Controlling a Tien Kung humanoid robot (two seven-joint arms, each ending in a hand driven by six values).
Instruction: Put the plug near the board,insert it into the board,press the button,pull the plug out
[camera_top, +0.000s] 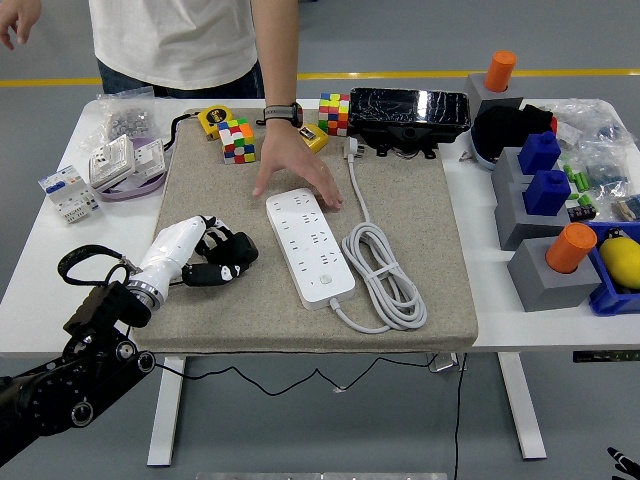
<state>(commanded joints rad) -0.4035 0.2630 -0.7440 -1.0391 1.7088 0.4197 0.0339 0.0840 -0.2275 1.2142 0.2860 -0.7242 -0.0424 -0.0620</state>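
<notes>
The white power strip (310, 245) lies lengthwise in the middle of the tan mat (420, 215), its round button (325, 283) at the near end. Its white cord (385, 272) is coiled to the right and ends in a white plug (352, 148) at the back. My left hand (218, 258), white with black fingers, rests on the mat left of the strip with its fingers curled around a small black plug (238, 248), which they partly hide. A person's hand (295, 172) reaches down from the far side, fingertips on the mat at the strip's far end.
Two colour cubes (237, 139) (335, 113), yellow tape measures (213, 120) and a black box (410, 110) line the mat's back edge. White electrical parts (100, 170) sit at the left. Grey blocks with blue and orange pieces (545, 215) fill the right side.
</notes>
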